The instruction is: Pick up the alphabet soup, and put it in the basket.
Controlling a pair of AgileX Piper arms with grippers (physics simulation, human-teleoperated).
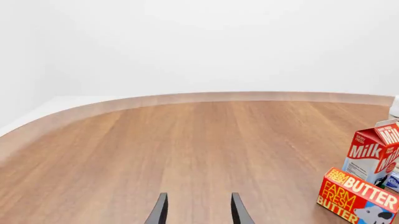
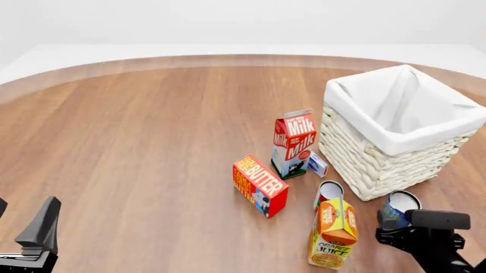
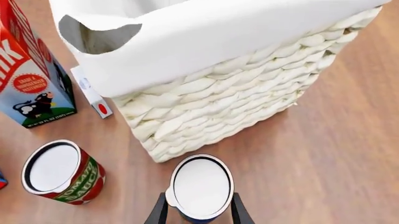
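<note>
The alphabet soup is a small can with a silver top and a blue label, standing upright on the wooden table just in front of the basket's near corner; the front view shows the alphabet soup too. The woven cream basket with a white liner stands at the right, and its wall fills the right wrist view. My right gripper is open, one finger on each side of the can. My left gripper is open over bare wood at the near left, and is seen in the front view.
A red-labelled tomato can stands left of the soup. An orange juice carton is nearest the front edge. A milk carton, a butter box and a small white box stand left of the basket.
</note>
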